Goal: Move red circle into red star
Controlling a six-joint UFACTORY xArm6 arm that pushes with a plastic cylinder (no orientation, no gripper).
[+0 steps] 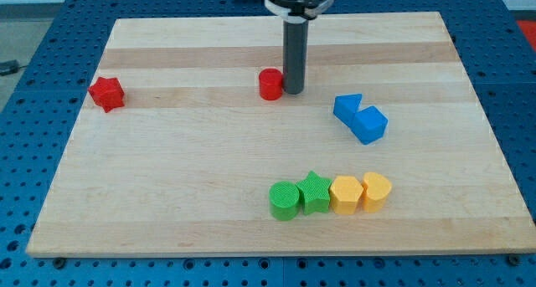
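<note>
My tip (294, 90): just right of red circle (270, 84), seemingly touching.
Red star (107, 94): far left, same row.
Jaws: none, bare rod.

A single camera covers the scene; no second view exists to overlap with it. It looks from above and in front of the wooden board (251, 228), tilted downward, so the board's near edge runs along the view's bottom and its far edge along the view's top. The far edge appears shorter than the near one, which shows the oblique angle. The camera sits far enough back that almost the whole board fits, with blue perforated table (25, 136) visible around it on the left, right and bottom. The arm's rod (295, 57) enters from the top centre, its upper part cut off by the frame.
</note>
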